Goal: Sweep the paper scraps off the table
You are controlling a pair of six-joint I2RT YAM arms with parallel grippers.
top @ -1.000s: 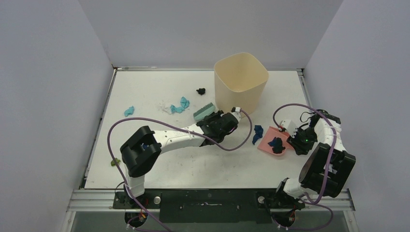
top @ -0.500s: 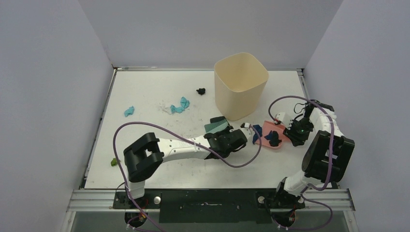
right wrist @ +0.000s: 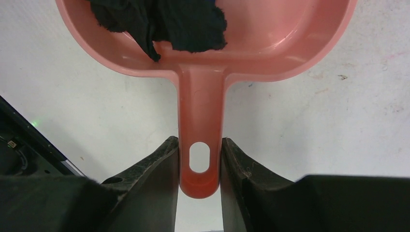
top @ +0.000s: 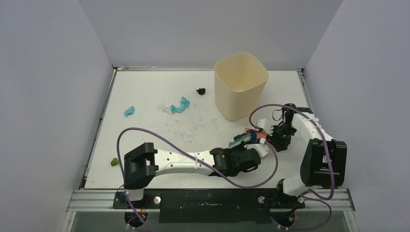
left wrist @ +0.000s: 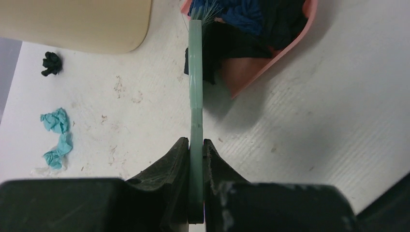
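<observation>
The table (top: 145, 87) is a flat white top flecked with grey scuffs, with metal rails along its edges and plain pale grey-lilac walls (top: 53, 72) closing it in on the left, back and right. A beige bin (top: 241, 84) stands upright near the back right. Several of the paper scraps (top: 183, 102) lie loose on the left half: a teal and white cluster, a lone teal bit (top: 128, 111) nearer the left rail, and a black bit (top: 200, 90) just left of the bin. The left gripper (left wrist: 196, 145) is clamped on the handle of the green brush (left wrist: 195, 87), whose bristles reach into the pink dustpan (right wrist: 290, 43). The right gripper (right wrist: 199, 150) pinches the dustpan's handle. Dark blue and black scraps (left wrist: 251, 12) lie inside the pan.
</observation>
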